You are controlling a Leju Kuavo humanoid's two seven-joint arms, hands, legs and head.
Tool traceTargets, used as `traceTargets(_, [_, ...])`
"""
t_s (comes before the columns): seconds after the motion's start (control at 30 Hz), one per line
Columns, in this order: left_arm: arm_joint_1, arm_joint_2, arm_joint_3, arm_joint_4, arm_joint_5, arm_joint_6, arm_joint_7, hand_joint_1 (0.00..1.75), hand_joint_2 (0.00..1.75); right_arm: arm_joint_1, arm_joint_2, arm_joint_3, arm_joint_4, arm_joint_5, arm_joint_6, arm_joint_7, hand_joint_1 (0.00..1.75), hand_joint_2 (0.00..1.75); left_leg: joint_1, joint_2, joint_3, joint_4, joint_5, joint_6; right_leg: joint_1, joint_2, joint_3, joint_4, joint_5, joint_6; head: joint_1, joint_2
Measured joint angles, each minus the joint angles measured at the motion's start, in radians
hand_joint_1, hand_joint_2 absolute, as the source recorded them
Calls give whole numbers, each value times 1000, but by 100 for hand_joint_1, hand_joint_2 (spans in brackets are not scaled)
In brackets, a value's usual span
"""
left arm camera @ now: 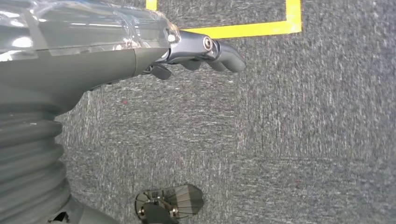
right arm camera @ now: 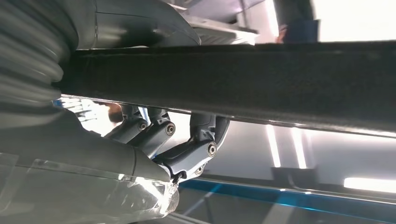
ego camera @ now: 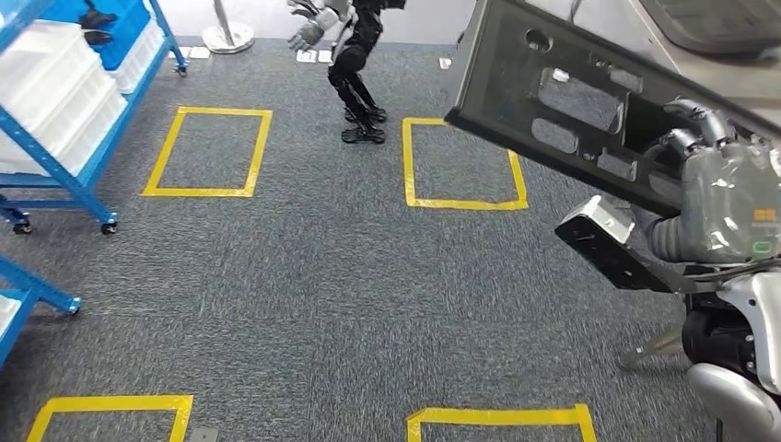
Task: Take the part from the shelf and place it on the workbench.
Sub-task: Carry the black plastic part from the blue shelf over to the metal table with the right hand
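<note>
Flat dark grey plastic panel with cut-out holes (ego camera: 571, 101) is held tilted in the air above the grey carpet (ego camera: 322, 295), gripped along its lower edge by the right hand (ego camera: 714, 180) — fingers (right arm camera: 187, 154) curled around the panel's edge. Left hand (left arm camera: 205, 53) hangs over the carpet holding nothing, fingers nearly straight, near a yellow tape rectangle (left arm camera: 243, 29). Beyond the panel stands a second humanoid robot (ego camera: 355, 64); nearer, off to the left, is a blue shelf rack with white bins (ego camera: 64, 101).
</note>
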Motion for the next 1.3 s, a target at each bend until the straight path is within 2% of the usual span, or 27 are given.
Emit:
traceTargets(0.07, [-1, 1, 3, 0, 5, 0, -6, 0, 175, 0, -1, -2, -1, 4, -1, 0, 175, 175, -1, 11, 7, -1, -7, -10, -2, 20, -1, -6, 0, -10, -2, 0])
traceTargets(0.13, [-2, 3, 8, 0, 11, 0, -15, 0, 175, -10, -3, -1, -3, 10, -3, 0, 175, 175, 3, -41, -2, 36, -37, -18, -8, 37, 4, -13, 2, -19, -6, 0])
traceTargets(0.2, [1, 5, 12, 0, 17, 0, -23, 0, 175, -21, -3, 2, -4, 15, -5, 0, 175, 175, 7, -103, -59, 150, -96, -23, -11, 54, 7, -17, 2, -26, -14, 0])
traceTargets(0.23, [3, 5, 14, 0, 19, 0, -24, 0, 175, -24, -3, 4, -4, 16, -6, 0, 175, 175, 7, -110, -98, 219, -122, -24, -11, 64, 7, -16, 2, -28, -17, 0])
traceTargets(0.27, [6, 6, 16, 0, 20, 0, -25, 0, 175, -25, -3, 6, -4, 16, -6, 0, 175, 175, 8, -110, -130, 269, -133, -25, -10, 75, 7, -16, 1, -29, -18, 0])
traceTargets(0.3, [8, 7, 18, 0, 21, 0, -26, 0, 175, -27, -3, 8, -3, 16, -6, 0, 175, 175, 8, -110, -147, 286, -123, -25, -10, 87, 8, -15, 0, -29, -18, 0])
traceTargets(0.33, [10, 8, 21, 0, 22, 0, -27, 0, 175, -29, -3, 10, -3, 16, -6, 0, 175, 175, 8, -111, -146, 264, -92, -23, -10, 99, 9, -15, -1, -27, -18, 0])
traceTargets(0.37, [10, 9, 23, 0, 22, 0, -27, 0, 175, -32, -3, 13, -3, 16, -6, 0, 175, 175, 9, -120, -129, 209, -48, -22, -10, 111, 11, -13, -3, -25, -18, 0])
traceTargets(0.43, [12, 10, 27, 0, 23, 0, -28, 0, 175, -40, -2, 20, -3, 16, -6, 0, 175, 175, 15, -170, -81, 85, 22, -16, -11, 132, 12, -7, -8, -18, -18, 0])
traceTargets(0.5, [17, 11, 30, 0, 27, 0, -28, 0, 175, -49, -3, 27, -3, 16, -7, 0, 175, 175, 17, -198, -56, 28, 35, -10, -14, 155, 6, -3, -9, -8, -17, 0])
traceTargets(0.57, [21, 11, 32, 0, 33, -1, -30, 0, 175, -58, -3, 36, -1, 16, -9, 0, 175, 175, 15, -173, -49, 19, 32, -2, -18, 178, 0, -4, -6, 3, -16, 0])
traceTargets(0.6, [23, 13, 33, 0, 36, -1, -32, 0, 175, -64, -3, 41, 1, 18, -10, 0, 175, 175, 15, -159, -46, 15, 32, 3, -18, 169, -4, 0, -10, 8, -14, 0])
traceTargets(0.63, [24, 15, 36, 0, 38, -2, -35, 0, 175, -73, -3, 46, 2, 20, -12, 0, 175, 175, 17, -143, -42, 11, 33, 8, -16, 148, -14, 21, -22, 13, -9, 0])
traceTargets(0.7, [26, 19, 40, 1, 39, -3, -37, 0, 175, -87, 1, 58, 6, 23, -15, 0, 175, 175, 16, -110, -36, 7, 31, 17, -14, 91, -65, 124, -75, 24, 2, 0])
traceTargets(0.77, [29, 21, 45, 2, 41, -3, -39, 0, 175, -93, 7, 70, 12, 25, -17, 0, 175, 175, 13, -75, -34, 7, 26, 21, -17, 71, -130, 249, -121, 30, 8, 0])
traceTargets(0.8, [31, 21, 47, 2, 43, -3, -41, 0, 175, -95, 10, 77, 15, 26, -18, 0, 175, 175, 11, -58, -32, 7, 23, 21, -18, 68, -145, 275, -121, 30, 11, 0])
traceTargets(0.83, [31, 22, 49, 2, 46, -3, -45, 0, 175, -98, 13, 84, 17, 26, -19, 0, 175, 175, 9, -42, -29, 7, 19, 21, -18, 66, -140, 261, -102, 28, 15, 0])
traceTargets(0.87, [30, 22, 51, 2, 48, -3, -48, 0, 175, -102, 15, 91, 20, 26, -22, 0, 175, 175, 8, -28, -24, 7, 15, 19, -18, 61, -115, 211, -68, 24, 18, 0])
traceTargets(0.93, [27, 22, 55, 2, 50, -3, -52, 0, 175, -116, 17, 103, 25, 27, -25, 0, 175, 175, 3, -1, -14, 7, 6, 14, -9, 29, -43, 75, -9, 10, 22, 0])
traceTargets(1.0, [24, 22, 57, 2, 50, -3, -50, 0, 175, -128, 17, 113, 29, 27, -25, 0, 175, 175, -1, 22, -9, 6, -1, 6, 2, 5, -7, 6, 3, -3, 20, 0])
traceTargets(1.07, [23, 22, 58, 2, 50, -4, -49, 0, 175, -133, 16, 122, 33, 27, -22, 0, 175, 175, -2, 42, -2, 4, -6, -3, 6, 18, -4, -2, -1, -12, 16, 0])
traceTargets(1.1, [22, 22, 58, 1, 50, -4, -49, 0, 175, -134, 15, 125, 34, 27, -21, 0, 175, 175, 0, 24, 1, 6, -12, -9, 4, 28, -1, -7, 0, -16, 15, 0])
traceTargets(1.17, [21, 21, 59, 0, 50, -4, -50, 0, 175, -140, 13, 129, 35, 27, -17, 0, 175, 175, 4, -53, -19, 54, -45, -18, -2, 43, 5, -19, 5, -24, 10, 0])
traceTargets(1.2, [21, 21, 61, 0, 50, -4, -50, 0, 175, -142, 13, 130, 36, 27, -16, 0, 175, 175, 7, -96, -47, 110, -74, -20, -4, 50, 7, -22, 6, -27, 5, 0])
traceTargets(1.23, [23, 21, 62, 0, 50, -4, -50, 0, 175, -144, 13, 132, 37, 27, -15, 0, 175, 175, 8, -114, -85, 177, -103, -22, -5, 59, 7, -22, 6, -29, 1, 0])
traceTargets(1.27, [26, 21, 64, 0, 50, -4, -49, 0, 175, -144, 14, 135, 37, 27, -14, 0, 175, 175, 9, -116, -122, 240, -123, -23, -4, 69, 7, -22, 5, -30, -3, 0])
traceTargets(1.3, [29, 21, 65, 1, 50, -4, -49, 0, 175, -143, 14, 137, 38, 26, -13, 0, 175, 175, 9, -114, -149, 277, -124, -24, -4, 81, 8, -20, 4, -31, -4, 0])
